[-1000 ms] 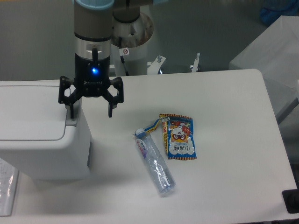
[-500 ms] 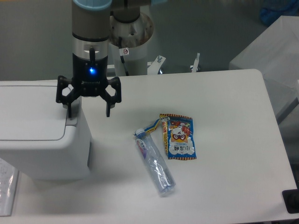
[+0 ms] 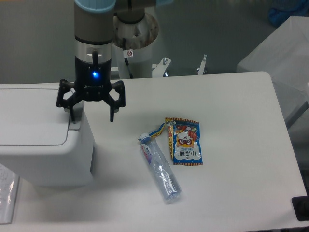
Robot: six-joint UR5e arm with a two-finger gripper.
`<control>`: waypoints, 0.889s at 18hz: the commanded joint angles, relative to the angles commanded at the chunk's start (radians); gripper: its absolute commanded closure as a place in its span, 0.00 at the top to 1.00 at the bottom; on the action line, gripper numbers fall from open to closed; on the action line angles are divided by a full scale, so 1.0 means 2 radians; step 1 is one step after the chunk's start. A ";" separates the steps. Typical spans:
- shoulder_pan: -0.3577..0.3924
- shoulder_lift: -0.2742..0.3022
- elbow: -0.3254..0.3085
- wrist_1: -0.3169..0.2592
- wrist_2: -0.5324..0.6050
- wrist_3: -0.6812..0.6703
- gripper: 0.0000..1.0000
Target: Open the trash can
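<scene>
Compared with one second before, the gripper [image 3: 91, 115] had moved a little to the left and slightly down; its fingers were wide apart and held nothing, as before; the other things had not moved. The left finger [image 3: 72, 112] was over the right edge of the trash can [image 3: 46, 145], close to the lid [image 3: 31, 116]; the right finger hung over the table [image 3: 231, 145] beside the bin. The trash can stood at the left side of the table, its lid closed. To the right lay one plastic bottle [image 3: 159, 168] and one snack packet [image 3: 184, 141], just beside each other; neither was between gripper and bin.
</scene>
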 joint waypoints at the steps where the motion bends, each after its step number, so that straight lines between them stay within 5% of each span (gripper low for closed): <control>1: 0.000 -0.001 -0.001 0.001 0.000 0.000 1.00; 16: 0.009 0.004 0.005 0.000 -0.002 0.002 1.00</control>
